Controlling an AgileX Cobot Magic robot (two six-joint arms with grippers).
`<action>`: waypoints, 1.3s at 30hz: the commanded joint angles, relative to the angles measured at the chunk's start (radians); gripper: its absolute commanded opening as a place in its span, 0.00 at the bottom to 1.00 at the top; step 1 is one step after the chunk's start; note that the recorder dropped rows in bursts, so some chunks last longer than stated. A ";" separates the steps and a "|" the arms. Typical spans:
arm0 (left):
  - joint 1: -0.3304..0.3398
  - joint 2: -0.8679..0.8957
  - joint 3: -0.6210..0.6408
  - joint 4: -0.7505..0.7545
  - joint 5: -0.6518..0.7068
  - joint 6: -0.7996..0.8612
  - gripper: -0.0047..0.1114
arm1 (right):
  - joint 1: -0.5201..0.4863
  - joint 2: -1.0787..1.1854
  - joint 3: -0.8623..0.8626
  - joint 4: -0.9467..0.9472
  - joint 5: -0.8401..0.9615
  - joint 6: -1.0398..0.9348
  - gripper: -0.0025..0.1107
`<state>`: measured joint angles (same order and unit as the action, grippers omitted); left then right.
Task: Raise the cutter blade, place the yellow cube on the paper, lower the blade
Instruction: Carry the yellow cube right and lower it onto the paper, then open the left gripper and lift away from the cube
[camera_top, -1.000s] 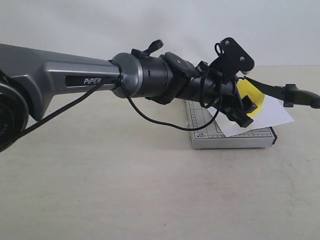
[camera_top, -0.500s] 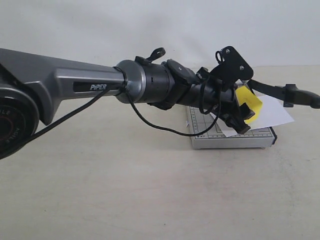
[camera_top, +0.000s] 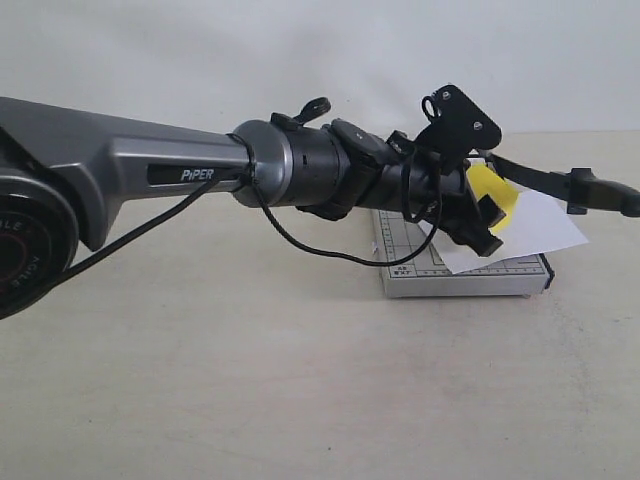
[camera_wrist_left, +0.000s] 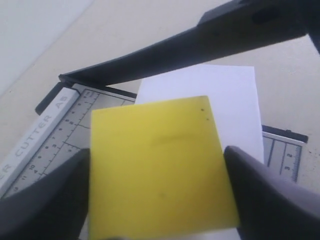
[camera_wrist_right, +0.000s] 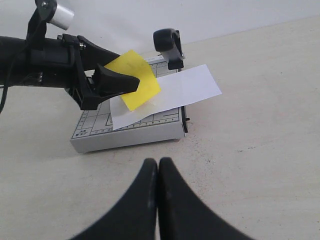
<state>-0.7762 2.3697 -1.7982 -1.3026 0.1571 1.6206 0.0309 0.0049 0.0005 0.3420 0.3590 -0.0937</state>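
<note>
Here, cutter blade (camera_wrist_left: 165, 50) aslant, handle up.

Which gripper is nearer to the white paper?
Left. The left gripper holds the yellow cube over the paper; the right gripper is shut, back from the cutter base.

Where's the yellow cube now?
Right of centre in the exterior view: the yellow cube is clamped in the left gripper, over the paper, beside the raised blade.
</note>
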 joint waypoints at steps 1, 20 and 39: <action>0.000 -0.009 -0.005 -0.023 -0.033 0.000 0.61 | 0.002 -0.005 -0.001 -0.007 -0.004 0.003 0.02; 0.000 -0.024 -0.005 -0.024 0.034 -0.102 0.61 | 0.002 -0.005 -0.001 -0.007 -0.004 0.003 0.02; 0.000 -0.070 -0.005 -0.018 0.056 -0.102 0.63 | 0.002 -0.005 -0.001 -0.007 -0.004 0.002 0.02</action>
<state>-0.7762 2.3397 -1.7982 -1.3221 0.2027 1.5284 0.0309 0.0049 0.0005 0.3420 0.3590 -0.0937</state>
